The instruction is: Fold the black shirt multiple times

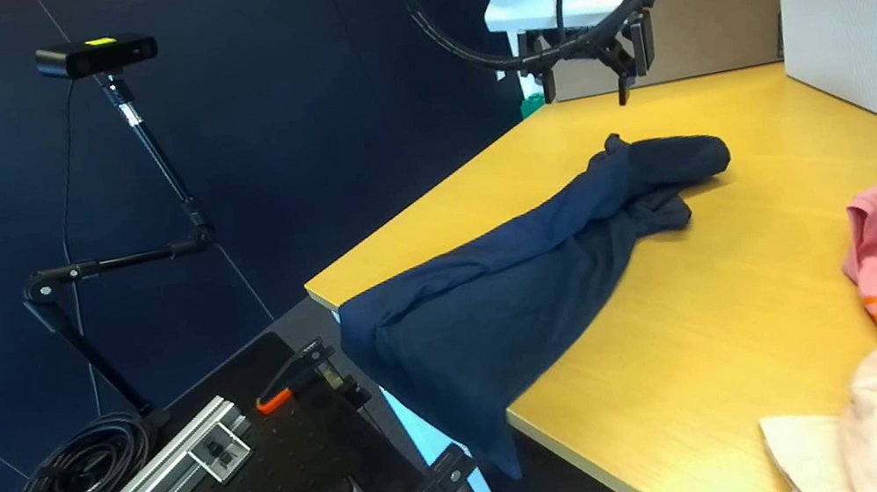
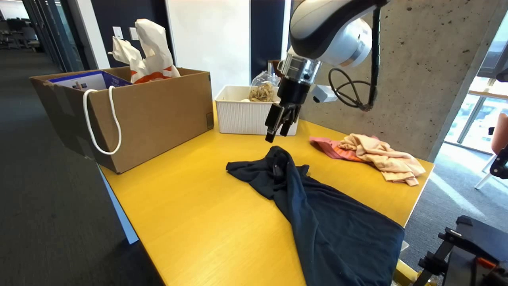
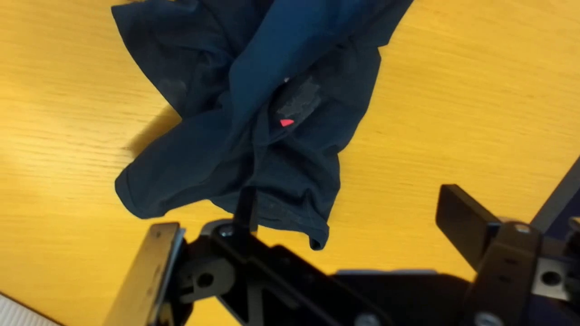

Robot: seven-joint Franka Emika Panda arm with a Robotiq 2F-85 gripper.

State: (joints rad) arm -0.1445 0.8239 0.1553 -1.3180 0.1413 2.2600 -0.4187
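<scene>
The black shirt lies bunched lengthwise on the yellow table, with a wide end hanging over the table edge. In an exterior view the shirt runs from the table's middle toward the near right, its narrow crumpled end under the arm. My gripper is open and empty, above the table beyond that crumpled end; it also shows in an exterior view. In the wrist view the gripper has its jaws wide apart, and one finger overlaps the shirt's crumpled end in the picture. A small red patch shows inside a fold.
A pink cloth and a pale peach cloth lie on the table beside the shirt. A white bin and a large cardboard box stand at the table's far side. A black cart with tools stands by the table edge.
</scene>
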